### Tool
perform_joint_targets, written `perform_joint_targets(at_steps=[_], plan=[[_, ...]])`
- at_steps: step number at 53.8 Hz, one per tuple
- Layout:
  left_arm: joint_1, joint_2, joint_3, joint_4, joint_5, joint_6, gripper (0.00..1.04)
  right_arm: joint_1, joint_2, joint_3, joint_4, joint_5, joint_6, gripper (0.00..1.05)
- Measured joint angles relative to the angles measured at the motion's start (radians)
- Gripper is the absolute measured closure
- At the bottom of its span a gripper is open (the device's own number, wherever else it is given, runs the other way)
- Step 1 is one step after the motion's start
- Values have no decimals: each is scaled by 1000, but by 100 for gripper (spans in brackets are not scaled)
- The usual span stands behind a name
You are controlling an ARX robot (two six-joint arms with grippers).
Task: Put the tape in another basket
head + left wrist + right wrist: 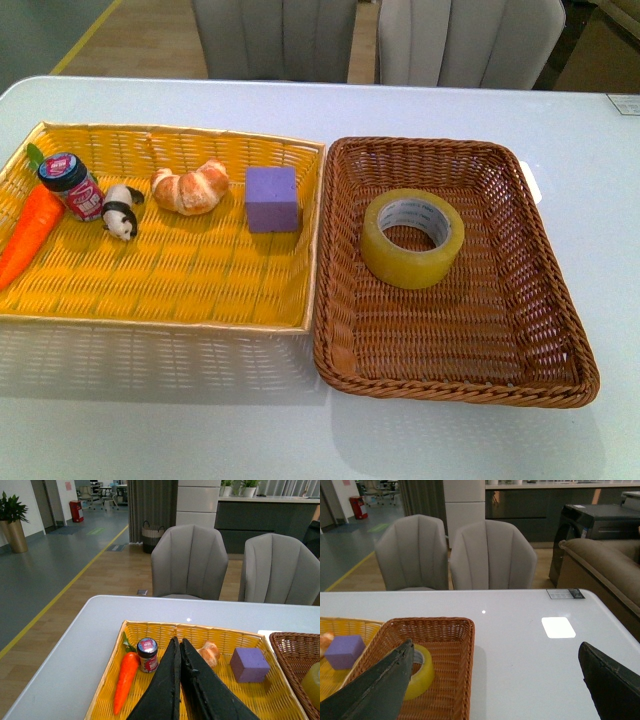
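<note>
The tape (413,238) lies flat inside the brown basket (560,370), toward its far half and apart from every wall. Beside the brown basket, touching its rim, sits the yellow basket (200,322) on the white worktop (150,430); within it the purple cube (272,198) stands nearest the brown basket, then the croissant (191,188), panda figure (121,211), jar (72,185) and carrot (30,232). The left gripper's (179,647) jaws are pressed together, holding nothing; the right gripper's (495,652) jaws are spread wide, empty.
</note>
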Motion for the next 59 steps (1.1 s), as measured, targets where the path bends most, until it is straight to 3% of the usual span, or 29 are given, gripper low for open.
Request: perform_joint_targets(at_steps=[6, 11, 31, 59], plan=[[0, -32, 0, -33, 0, 0, 103, 0, 0, 0, 0, 0, 0, 9], [0, -158, 0, -188, 1, 1, 103, 0, 0, 0, 0, 0, 0, 9], [0, -184, 0, -201, 1, 0, 102, 0, 0, 0, 0, 0, 0, 9], [0, -184, 0, -201, 1, 0, 9, 0, 0, 0, 0, 0, 0, 9]])
